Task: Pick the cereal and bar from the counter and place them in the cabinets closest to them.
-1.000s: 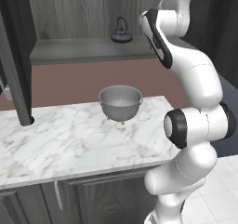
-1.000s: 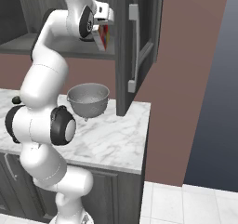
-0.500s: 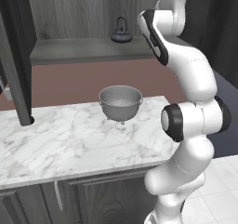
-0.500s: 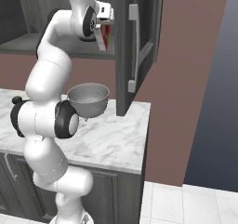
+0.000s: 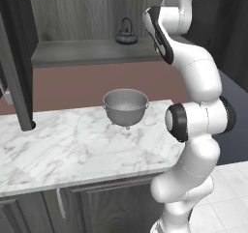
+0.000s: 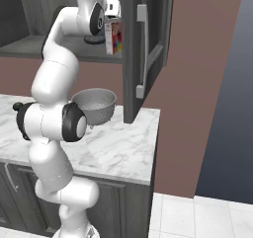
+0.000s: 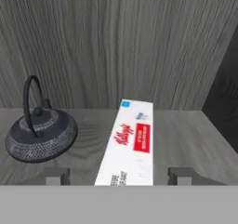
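The cereal [image 7: 128, 144] is a white box with a red logo. It stands upright on the cabinet shelf [image 7: 190, 130], seen from above in the hand view. My gripper [image 7: 121, 175] is open, one fingertip on each side of the box with a gap to both. In the right base view the cereal [image 6: 113, 38] stands at the shelf's right end, inside the dark grey wall cabinets [image 6: 59, 48]. The gripper [image 6: 113, 18] hovers just over its top. The white marble counter [image 5: 72, 145] lies below. The bar is out of view.
A black kettle [image 7: 39, 135] sits on the shelf left of the box, also the kettle [image 5: 127, 34] in the left base view. A grey colander [image 5: 126, 106] stands on the counter. An open cabinet door [image 6: 143, 49] hangs close to the right of the hand.
The jaws have gone from shut on the cereal to open, letting the box stand on the shelf. The arm has barely shifted.
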You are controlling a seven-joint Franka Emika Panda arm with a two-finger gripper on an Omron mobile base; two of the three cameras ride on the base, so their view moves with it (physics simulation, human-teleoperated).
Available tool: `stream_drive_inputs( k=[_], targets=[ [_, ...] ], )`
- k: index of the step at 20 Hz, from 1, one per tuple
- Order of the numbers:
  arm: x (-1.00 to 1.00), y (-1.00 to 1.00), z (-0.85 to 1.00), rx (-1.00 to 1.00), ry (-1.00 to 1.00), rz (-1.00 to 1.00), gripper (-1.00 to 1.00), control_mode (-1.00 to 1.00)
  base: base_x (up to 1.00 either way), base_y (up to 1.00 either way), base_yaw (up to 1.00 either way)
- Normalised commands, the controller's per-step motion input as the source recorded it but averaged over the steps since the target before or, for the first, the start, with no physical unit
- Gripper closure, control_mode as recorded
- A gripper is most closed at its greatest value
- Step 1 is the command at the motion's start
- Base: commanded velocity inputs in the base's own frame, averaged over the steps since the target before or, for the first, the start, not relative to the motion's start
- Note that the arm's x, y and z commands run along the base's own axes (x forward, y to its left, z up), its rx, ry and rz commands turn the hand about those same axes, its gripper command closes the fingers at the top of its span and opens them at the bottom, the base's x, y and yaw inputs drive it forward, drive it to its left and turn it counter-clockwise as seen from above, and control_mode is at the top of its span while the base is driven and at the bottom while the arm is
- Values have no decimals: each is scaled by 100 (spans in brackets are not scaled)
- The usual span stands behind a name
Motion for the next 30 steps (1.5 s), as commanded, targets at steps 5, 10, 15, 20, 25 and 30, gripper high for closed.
stream_drive_inputs(
  k=[5, 10, 15, 20, 25, 30],
  targets=[
    [0, -7, 17, 0, -3, -1, -100, -100, 0, 0, 0],
    [-29, -6, 4, 0, -2, -1, -100, -100, 0, 0, 0],
    [-76, 3, -39, -10, -7, 0, -100, -100, 0, 0, 0],
    [-95, 18, -56, -15, -9, 0, -100, -100, 0, 0, 0],
    [-100, 16, -64, -8, -11, 1, -100, -100, 0, 0, 0],
    [-100, 1, -63, -1, -11, 0, -100, -100, 0, 0, 0]
  ],
)
